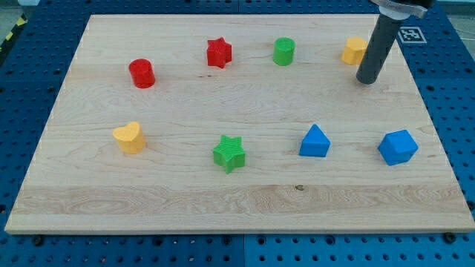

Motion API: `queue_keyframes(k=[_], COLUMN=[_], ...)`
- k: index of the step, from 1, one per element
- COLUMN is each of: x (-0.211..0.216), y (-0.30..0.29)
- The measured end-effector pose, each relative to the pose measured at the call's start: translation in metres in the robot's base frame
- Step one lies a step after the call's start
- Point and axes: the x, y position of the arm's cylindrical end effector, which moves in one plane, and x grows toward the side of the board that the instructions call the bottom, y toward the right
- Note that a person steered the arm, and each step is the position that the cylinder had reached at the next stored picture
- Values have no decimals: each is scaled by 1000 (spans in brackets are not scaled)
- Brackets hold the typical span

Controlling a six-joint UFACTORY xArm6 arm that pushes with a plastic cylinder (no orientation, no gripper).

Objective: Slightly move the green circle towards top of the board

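Note:
The green circle [283, 52] stands upright near the view's top, middle of the wooden board [185, 200]. My tip [366, 80] rests on the board at the view's upper right, well to the right of the green circle and a little lower. The rod leans up to the view's top right. A yellow block [354, 50] sits just left of the rod, partly hidden by it; its shape is unclear.
A red star [219, 53] lies left of the green circle, a red circle [142, 73] further left. A yellow heart [130, 137], a green star [229, 153], a blue triangle [315, 142] and a blue block [397, 147] form the lower row.

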Motion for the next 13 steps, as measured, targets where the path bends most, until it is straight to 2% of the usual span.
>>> queue_keyframes(k=[1,3,4,8,10,12,13], x=[-7,-7,-10,-25,-27,-72,-72], y=[-47,-71,-107,-125,-155,-161,-186])
